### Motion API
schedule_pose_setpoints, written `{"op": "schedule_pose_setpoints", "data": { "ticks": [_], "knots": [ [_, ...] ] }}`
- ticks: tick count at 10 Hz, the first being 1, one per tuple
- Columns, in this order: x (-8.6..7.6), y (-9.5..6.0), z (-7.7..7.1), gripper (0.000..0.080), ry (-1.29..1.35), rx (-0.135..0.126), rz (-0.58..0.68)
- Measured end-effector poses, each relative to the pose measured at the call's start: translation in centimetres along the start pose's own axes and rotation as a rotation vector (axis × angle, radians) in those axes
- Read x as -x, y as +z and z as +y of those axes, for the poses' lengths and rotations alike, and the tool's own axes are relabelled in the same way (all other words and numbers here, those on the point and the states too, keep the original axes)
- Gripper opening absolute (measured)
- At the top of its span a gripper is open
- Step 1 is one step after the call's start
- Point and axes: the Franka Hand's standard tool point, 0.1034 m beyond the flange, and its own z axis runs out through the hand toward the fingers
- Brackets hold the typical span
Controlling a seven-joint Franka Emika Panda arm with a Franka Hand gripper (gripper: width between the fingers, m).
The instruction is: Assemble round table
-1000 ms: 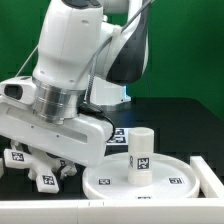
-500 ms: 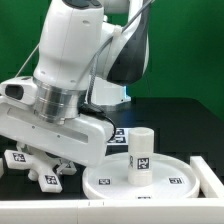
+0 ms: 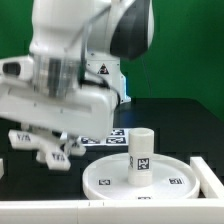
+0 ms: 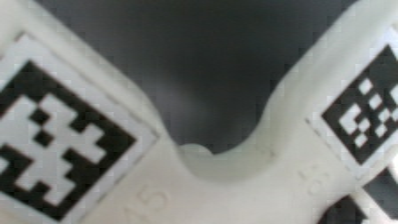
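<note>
The large round disc (image 3: 165, 182) lies flat on the black table at the exterior view's right. The short thick leg (image 3: 142, 153) stands upright on its middle. The cross-shaped foot (image 3: 42, 146) hangs under my gripper (image 3: 52, 136) at the exterior view's left, above the table and clear of the disc. The gripper is shut on the foot, and the hand partly hides the fingers. In the wrist view the foot (image 4: 214, 190) fills the picture, with tagged arms on both sides and the dark table behind. No fingers can be made out there.
The marker board (image 3: 113, 135) lies flat on the table behind the disc. A white wall piece (image 3: 207, 172) stands at the disc's right edge. A white ledge (image 3: 50, 209) runs along the front of the table. The big arm fills the upper left.
The gripper has risen and shifted towards the exterior view's right. The cross-shaped foot came up off the table with it. The disc and leg have not moved.
</note>
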Motion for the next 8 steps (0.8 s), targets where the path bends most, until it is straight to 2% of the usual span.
{"op": "schedule_pose_setpoints", "data": {
  "ticks": [3,4,5,7,8],
  "knots": [
    [-0.3,-5.1,-1.0,0.0455,0.063,-0.097,0.106],
    [0.0,-5.0,-1.3,0.0455,0.078,-0.085,0.123],
    [-0.5,-4.9,-1.5,0.0455,0.072,-0.079,0.197],
    [-0.2,-4.8,-1.6,0.0455,0.071,-0.08,0.192],
    [-0.3,-5.8,-2.6,0.0455,0.123,-0.127,0.2]
  ]
}}
